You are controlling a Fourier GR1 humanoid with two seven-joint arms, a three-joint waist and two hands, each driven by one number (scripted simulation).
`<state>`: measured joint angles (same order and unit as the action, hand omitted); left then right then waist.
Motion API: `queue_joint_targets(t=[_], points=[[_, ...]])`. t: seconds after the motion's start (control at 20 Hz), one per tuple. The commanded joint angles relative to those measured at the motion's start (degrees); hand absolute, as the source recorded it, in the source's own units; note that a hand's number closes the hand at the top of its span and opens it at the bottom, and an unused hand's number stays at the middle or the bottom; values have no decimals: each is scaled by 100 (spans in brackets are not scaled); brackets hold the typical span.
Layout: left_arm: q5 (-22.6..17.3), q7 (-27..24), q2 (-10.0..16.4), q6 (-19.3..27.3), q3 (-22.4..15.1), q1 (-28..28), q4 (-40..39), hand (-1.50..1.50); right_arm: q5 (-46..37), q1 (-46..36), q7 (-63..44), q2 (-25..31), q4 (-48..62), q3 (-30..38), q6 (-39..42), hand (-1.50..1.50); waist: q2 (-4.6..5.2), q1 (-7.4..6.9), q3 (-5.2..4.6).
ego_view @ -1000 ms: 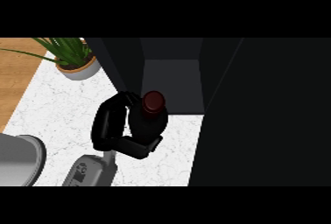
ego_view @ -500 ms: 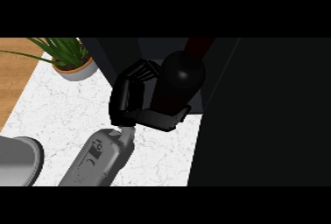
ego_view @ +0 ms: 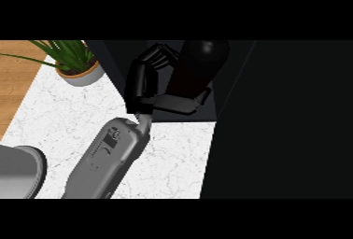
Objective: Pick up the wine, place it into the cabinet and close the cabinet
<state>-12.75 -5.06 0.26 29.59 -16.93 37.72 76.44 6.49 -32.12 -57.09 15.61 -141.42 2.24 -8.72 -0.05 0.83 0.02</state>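
The wine bottle [ego_view: 201, 59] is dark and tilted, and it sits within the dark opening of the cabinet [ego_view: 228, 84] at the top middle of the head view. My left hand [ego_view: 146, 83] is shut on it from the left: the fingers curl over its far side and the thumb [ego_view: 180, 103] crosses its near side. Much of the bottle's lower body is hidden by the hand. My grey forearm [ego_view: 110, 154] rises from the lower left. The cabinet's dark door [ego_view: 283, 121] fills the right side.
A potted plant [ego_view: 77, 65] stands on the white marble counter [ego_view: 179, 158] at the upper left, close to the cabinet's left wall. A grey round object [ego_view: 17, 170] lies at the lower left edge. Wood surface [ego_view: 14, 88] borders the counter's left.
My left hand has carried the bottle up and away from me, from in front of the cabinet into its opening. The forearm has stretched further forward.
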Motion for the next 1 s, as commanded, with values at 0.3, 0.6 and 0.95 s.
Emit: queue_joint_targets(t=[0.3, 0.6, 0.95], points=[[350, -673, -24, 39, -47, 321, -1072, 150, 733, -104, -615, 84, -639, 246, 7, -150, -8, 10, -4], [-9, -1253, -25, 179, -216, 487, -1827, 150, 901, 148, -57, -16, -338, 478, 234, -150, 17, 45, 0], [-466, -1763, -26, -37, -240, 453, -2413, 150, 328, 258, -51, -259, -472, -134, 87, -150, 14, 18, -4]])
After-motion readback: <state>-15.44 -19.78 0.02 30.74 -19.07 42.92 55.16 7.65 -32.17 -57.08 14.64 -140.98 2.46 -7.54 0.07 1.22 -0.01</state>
